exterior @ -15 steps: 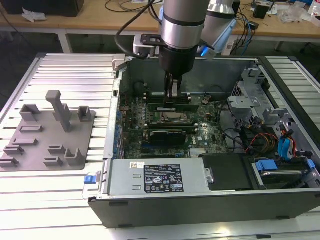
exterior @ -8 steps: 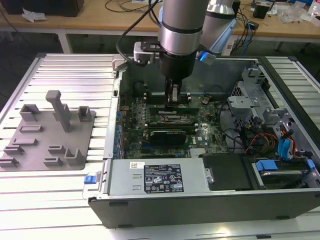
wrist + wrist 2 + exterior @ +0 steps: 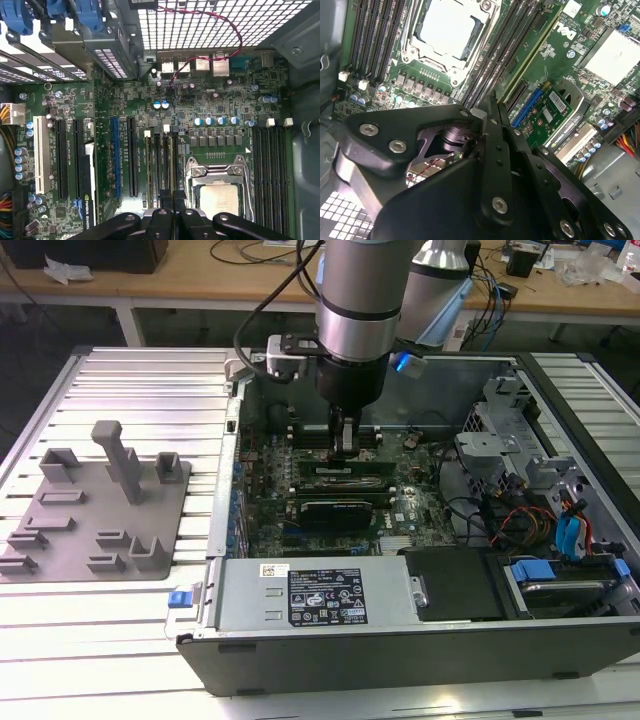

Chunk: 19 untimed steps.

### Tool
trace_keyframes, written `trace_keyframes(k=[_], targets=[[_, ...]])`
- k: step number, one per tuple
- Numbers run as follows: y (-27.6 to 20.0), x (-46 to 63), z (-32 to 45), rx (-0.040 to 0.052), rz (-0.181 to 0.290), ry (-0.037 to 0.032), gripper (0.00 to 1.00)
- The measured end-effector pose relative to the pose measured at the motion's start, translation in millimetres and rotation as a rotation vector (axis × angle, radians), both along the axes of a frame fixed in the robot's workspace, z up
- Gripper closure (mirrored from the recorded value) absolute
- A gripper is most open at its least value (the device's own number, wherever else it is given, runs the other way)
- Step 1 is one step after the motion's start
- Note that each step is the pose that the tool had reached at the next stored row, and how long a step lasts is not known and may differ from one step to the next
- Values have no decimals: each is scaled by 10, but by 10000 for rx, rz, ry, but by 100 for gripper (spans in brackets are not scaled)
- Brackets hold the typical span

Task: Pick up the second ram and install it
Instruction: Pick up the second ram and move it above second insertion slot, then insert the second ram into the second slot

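Both jaws meet atop the second ram (image 3: 529,52) — held above the slots beside the socket (image 3: 451,30).

A grey fixture plate (image 3: 95,505) lies on the slatted bench (image 3: 100,640) beside an open computer case (image 3: 400,655); inside sit a power supply (image 3: 315,592), black expansion card (image 3: 335,510) and CPU socket (image 3: 218,196).

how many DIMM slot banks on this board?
2. The first bank lies between the CPU socket and the expansion slots. The second bank lies between the socket and the case wall. The gripper hides part of the first bank.
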State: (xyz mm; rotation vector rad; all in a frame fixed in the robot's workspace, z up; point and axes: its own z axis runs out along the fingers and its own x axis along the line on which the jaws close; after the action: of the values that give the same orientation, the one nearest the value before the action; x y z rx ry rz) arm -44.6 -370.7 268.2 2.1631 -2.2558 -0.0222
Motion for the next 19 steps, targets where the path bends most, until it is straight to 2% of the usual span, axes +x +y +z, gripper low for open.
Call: trace_keyframes(k=[14, 19], targets=[[0, 0, -2, 4, 11, -1, 91], [0, -8, -101, -4, 11, -1, 91]])
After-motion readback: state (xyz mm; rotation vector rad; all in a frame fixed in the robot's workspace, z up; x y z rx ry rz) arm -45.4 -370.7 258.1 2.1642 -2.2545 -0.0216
